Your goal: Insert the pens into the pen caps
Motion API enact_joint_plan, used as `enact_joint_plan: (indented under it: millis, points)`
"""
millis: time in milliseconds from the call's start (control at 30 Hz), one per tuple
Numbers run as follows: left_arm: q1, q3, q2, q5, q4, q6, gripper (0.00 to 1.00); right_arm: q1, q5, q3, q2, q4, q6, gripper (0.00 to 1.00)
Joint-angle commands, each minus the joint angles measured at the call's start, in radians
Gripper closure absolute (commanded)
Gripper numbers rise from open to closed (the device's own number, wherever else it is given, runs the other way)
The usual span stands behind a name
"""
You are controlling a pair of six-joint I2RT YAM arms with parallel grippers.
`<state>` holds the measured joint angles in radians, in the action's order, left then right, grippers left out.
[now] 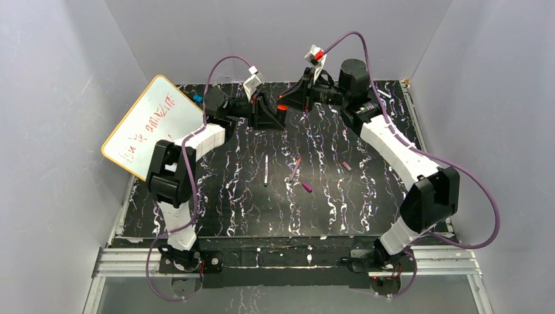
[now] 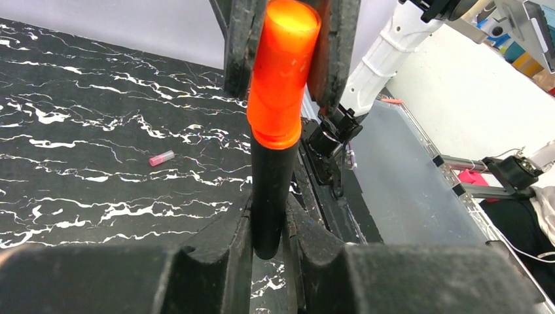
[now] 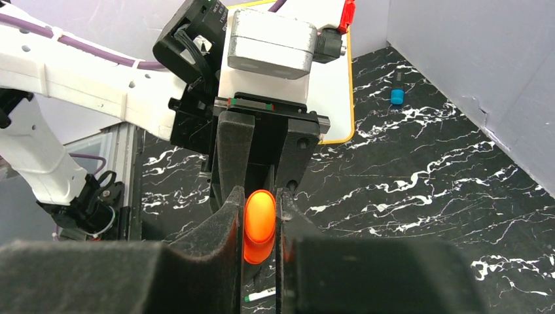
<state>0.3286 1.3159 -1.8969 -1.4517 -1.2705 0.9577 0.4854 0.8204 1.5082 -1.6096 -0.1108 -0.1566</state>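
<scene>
Top view: both arms meet near the table's (image 1: 229, 209) far edge with the orange cap (image 1: 281, 106) between them. The pink pen (image 1: 295, 169) and whitish pen (image 1: 266, 170) lie mid-table.

Left wrist: the left end effector (image 2: 268, 229) clamps the black pen (image 2: 269, 190), whose tip is apparently seated in the cap.

Right wrist: the right end effector (image 3: 258, 212) pinches the orange cap.
</scene>
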Motion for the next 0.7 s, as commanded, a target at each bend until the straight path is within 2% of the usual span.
enact_joint_plan:
  millis: [0,133,200,300,333,667]
  points:
    - [-0.045,0.108,0.065,0.288,-0.068,-0.001,1.00,0.063,0.067,-0.110,-0.041,0.284,0.052,0.99]
    - [-0.045,0.084,0.107,0.333,0.058,-0.133,1.00,0.098,0.014,-0.114,-0.053,0.293,0.053,0.99]
    - [-0.044,0.069,0.143,0.365,0.190,-0.255,1.00,0.110,-0.003,-0.116,-0.063,0.292,0.046,0.99]
    - [-0.044,0.078,0.199,0.413,0.476,-0.494,1.00,0.125,-0.007,-0.130,-0.070,0.280,0.033,0.99]
    - [-0.044,0.081,0.216,0.420,0.517,-0.529,1.00,0.129,-0.005,-0.140,-0.070,0.271,0.028,0.99]
    - [-0.046,0.101,0.223,0.419,0.551,-0.574,1.00,0.139,0.016,-0.177,-0.084,0.285,0.031,0.99]
